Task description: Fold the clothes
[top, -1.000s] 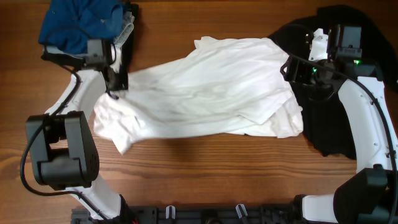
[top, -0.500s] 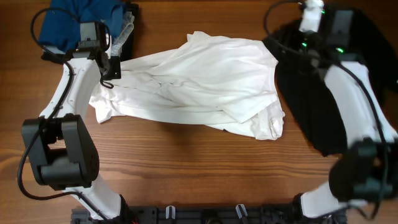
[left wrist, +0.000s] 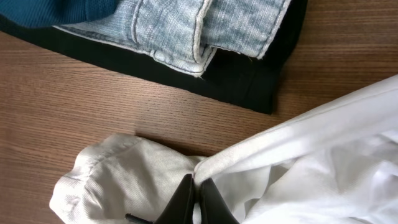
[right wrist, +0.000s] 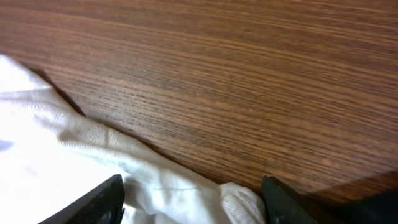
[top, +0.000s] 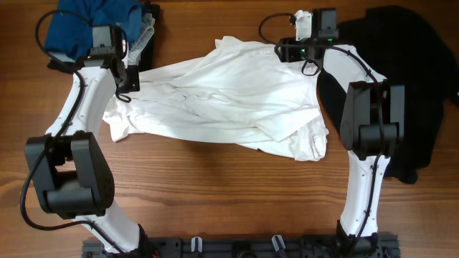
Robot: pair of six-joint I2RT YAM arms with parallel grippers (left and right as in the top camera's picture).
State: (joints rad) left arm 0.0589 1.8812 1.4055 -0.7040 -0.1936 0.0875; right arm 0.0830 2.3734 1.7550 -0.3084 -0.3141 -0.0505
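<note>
While the left gripper [left wrist: 194, 194] is pressed together on a bunched fold at the 9 o'clock end of the white shirt [top: 229, 100], which lies rumpled mid-table, the right gripper [right wrist: 193, 188] is spread wide over its 1 o'clock hem, with the black garment [top: 423, 72] at 3 o'clock and the folded blue and denim pile [top: 93, 16] at 11 o'clock.

The table [top: 215, 208] is viewed straight down from overhead; wrist views are aimed closely past the fingers [left wrist: 180, 200], the white shirt [top: 237, 93] being shared.
</note>
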